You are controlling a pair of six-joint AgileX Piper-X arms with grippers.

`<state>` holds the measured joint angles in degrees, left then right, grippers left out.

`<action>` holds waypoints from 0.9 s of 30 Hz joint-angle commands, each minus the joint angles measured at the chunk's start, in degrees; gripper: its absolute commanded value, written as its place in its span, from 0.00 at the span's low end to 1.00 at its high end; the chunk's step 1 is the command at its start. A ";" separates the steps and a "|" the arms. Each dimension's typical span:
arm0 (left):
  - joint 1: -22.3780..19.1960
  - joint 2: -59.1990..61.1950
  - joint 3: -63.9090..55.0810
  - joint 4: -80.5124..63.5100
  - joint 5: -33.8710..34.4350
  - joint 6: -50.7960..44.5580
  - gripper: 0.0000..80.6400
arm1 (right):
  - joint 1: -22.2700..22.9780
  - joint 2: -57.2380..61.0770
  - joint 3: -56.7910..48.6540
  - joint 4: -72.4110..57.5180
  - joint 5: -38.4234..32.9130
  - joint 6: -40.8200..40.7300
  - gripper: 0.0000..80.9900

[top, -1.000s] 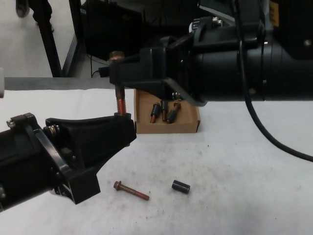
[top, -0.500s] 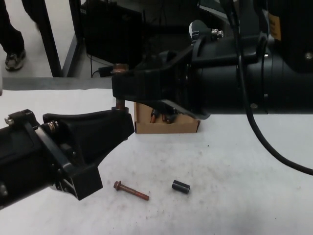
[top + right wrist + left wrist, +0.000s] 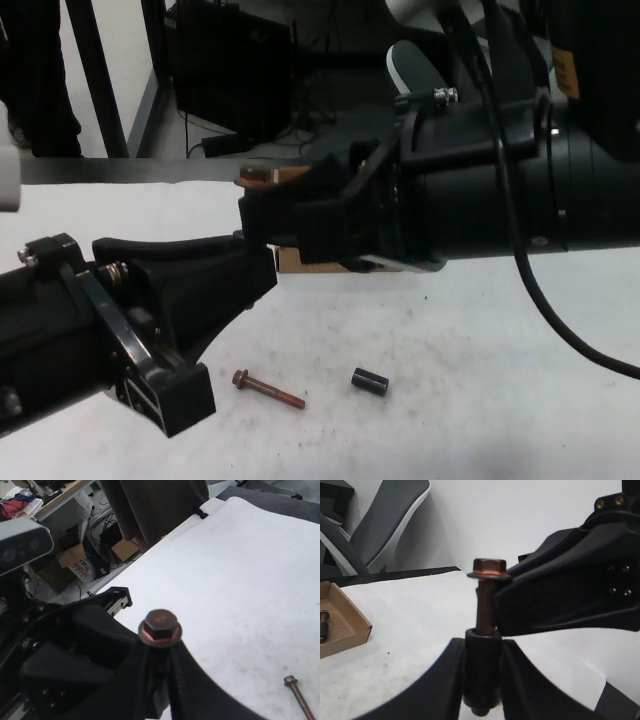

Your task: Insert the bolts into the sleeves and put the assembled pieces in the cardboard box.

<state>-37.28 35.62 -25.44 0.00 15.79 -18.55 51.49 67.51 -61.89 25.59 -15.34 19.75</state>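
White bench [image 3: 410,605]; cardboard box [image 3: 342,630] apparently holds bolt [image 3: 323,625].

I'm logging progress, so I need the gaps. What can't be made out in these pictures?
High view: the right gripper hides most of the cardboard box; pieces inside uncountable.
Left wrist view: the box is cut off by the edge.
Right wrist view: the loose bolt is cut off by the edge.

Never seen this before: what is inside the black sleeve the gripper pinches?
A copper bolt stands in the sleeve, which the left gripper holds. Its head sticks out above and its tip below; the lower part of the shank between is hidden by the sleeve.
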 commanded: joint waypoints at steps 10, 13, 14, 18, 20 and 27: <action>0.07 -0.45 -0.95 -5.26 -2.47 1.03 0.01 | 0.49 -0.29 0.35 4.09 3.95 -0.56 0.61; 0.07 -0.45 -0.95 -5.43 -2.47 1.03 0.01 | 0.49 -0.29 0.19 4.09 4.55 -0.47 0.58; 0.07 -0.45 -0.95 -5.43 -2.47 1.03 0.01 | 0.49 -0.29 0.09 4.09 4.55 -0.47 0.57; 0.07 -0.45 -0.95 -5.43 -2.47 1.03 0.01 | 0.31 -0.46 0.04 4.39 4.55 -0.67 0.57; 0.07 -0.45 -0.95 -5.10 -2.47 1.03 0.01 | 0.20 -0.92 -0.11 5.50 4.32 -0.92 0.57; 0.07 3.51 -0.95 -3.64 -2.68 2.56 0.01 | -0.22 -4.90 -0.10 15.44 7.69 -8.11 0.57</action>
<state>-37.38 39.53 -25.69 -2.64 13.75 -16.24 51.47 65.00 -61.87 35.62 -9.85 15.45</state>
